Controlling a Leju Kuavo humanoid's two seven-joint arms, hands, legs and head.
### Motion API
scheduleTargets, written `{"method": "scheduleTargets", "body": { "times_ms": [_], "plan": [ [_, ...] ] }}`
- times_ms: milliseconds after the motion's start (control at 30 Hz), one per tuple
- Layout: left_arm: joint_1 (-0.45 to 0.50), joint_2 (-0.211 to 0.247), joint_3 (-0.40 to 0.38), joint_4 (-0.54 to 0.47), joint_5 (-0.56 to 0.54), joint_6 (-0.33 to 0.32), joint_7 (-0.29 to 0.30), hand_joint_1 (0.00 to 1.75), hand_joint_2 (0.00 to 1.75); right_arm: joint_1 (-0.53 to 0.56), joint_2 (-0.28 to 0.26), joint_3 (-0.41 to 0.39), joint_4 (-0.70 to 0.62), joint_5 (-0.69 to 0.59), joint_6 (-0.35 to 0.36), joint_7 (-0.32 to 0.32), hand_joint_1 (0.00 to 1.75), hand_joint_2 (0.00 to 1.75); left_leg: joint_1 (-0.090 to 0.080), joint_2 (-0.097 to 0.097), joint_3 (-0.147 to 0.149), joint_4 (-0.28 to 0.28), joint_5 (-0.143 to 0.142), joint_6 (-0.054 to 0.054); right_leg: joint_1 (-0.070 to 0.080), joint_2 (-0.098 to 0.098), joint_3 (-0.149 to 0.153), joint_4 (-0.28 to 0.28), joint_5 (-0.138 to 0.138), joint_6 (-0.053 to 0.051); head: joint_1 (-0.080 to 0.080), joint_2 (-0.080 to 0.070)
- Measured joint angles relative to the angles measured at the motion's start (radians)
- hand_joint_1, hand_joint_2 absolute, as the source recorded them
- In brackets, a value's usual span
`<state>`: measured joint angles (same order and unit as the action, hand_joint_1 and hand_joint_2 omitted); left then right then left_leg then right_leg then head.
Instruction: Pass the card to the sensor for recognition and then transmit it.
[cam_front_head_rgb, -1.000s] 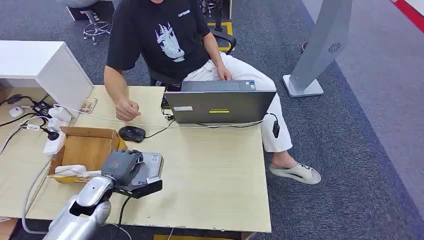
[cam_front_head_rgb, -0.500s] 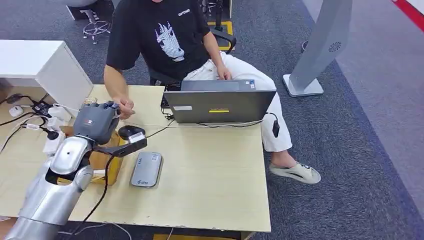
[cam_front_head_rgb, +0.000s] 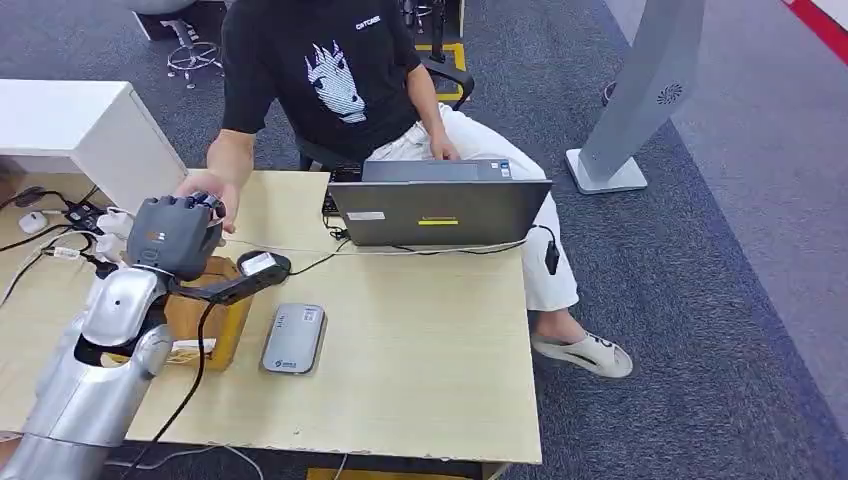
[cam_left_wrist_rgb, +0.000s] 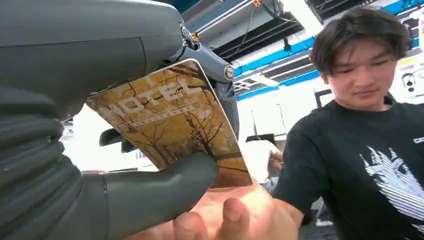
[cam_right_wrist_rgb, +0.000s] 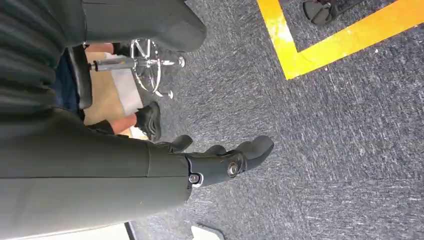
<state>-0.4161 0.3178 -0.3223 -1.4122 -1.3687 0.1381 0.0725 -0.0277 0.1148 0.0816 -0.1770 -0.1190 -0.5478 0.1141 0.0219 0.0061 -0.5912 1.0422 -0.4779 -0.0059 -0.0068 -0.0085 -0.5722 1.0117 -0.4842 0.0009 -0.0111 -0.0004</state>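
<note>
A: One wooden table (cam_front_head_rgb: 430, 340) takes most of the head view. A seated person (cam_front_head_rgb: 330, 80) in a black shirt sits at its far edge, behind a grey laptop (cam_front_head_rgb: 440, 210) with its lid toward the robot.

B: And the robot's side?

A: The silver left arm (cam_front_head_rgb: 100, 370) rises from the near left corner over an open cardboard box (cam_front_head_rgb: 205, 320). The left hand (cam_front_head_rgb: 175, 235) is lifted toward the far left of the table.

B: What does it hold?

A: The card (cam_left_wrist_rgb: 170, 125), yellow-brown with bare trees and the word HOTEL. In the left wrist view the thick grey thumb (cam_left_wrist_rgb: 160, 187) presses one face and darker fingers (cam_left_wrist_rgb: 215, 65) back the other, so the hand is clamped on it.

B: The person?

A: The person's hand (cam_front_head_rgb: 205, 190) reaches to the robot's hand; in the wrist view its fingertips (cam_left_wrist_rgb: 232, 217) sit right under the card's edge. Contact cannot be told.

B: Smaller items?

A: The grey sensor (cam_front_head_rgb: 294, 339) lies flat near the box, apart from the card. A black mouse (cam_front_head_rgb: 262, 263) sits beyond it.

B: Right hand?

A: The right hand (cam_right_wrist_rgb: 220, 160) hangs over grey carpet (cam_right_wrist_rgb: 325, 150), fingers loosely apart, holding nothing.
</note>
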Motion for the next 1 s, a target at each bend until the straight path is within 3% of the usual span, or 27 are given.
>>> {"method": "scheduleTargets", "body": {
  "times_ms": [167,200,233,1000],
  "plan": [
    [0.0,0.0,0.006,0.0,0.003,0.0,0.0,1.75,1.75,0.0,0.0,-0.001,0.0,0.001,0.0,0.0,0.0,1.75,0.0,0.0,0.0,0.0,0.0,0.0,0.0,0.0,0.0,0.0,0.0,0.0,0.0,0.0],
    [0.0,0.0,0.009,0.0,0.003,0.0,0.0,0.82,1.75,0.0,0.0,-0.001,0.0,0.001,0.0,0.0,0.0,1.75,0.0,0.0,0.0,0.0,0.0,0.0,0.0,0.0,0.0,0.0,0.0,0.0,0.0,0.0],
    [0.0,0.0,0.012,0.0,0.003,0.0,0.0,0.0,1.75,0.0,0.0,-0.001,0.0,0.001,0.0,0.0,0.0,1.75,0.0,0.0,0.0,0.0,0.0,0.0,0.0,0.0,0.0,0.0,0.0,0.0,0.0,0.0],
    [0.0,-0.02,0.035,0.0,-0.005,0.028,0.012,0.0,1.75,0.0,0.0,-0.006,0.0,0.005,0.0,0.0,0.0,1.75,0.0,0.0,-0.001,0.0,0.0,0.0,0.0,0.0,-0.001,0.0,0.0,0.0,0.0,0.0]
  ]
}}
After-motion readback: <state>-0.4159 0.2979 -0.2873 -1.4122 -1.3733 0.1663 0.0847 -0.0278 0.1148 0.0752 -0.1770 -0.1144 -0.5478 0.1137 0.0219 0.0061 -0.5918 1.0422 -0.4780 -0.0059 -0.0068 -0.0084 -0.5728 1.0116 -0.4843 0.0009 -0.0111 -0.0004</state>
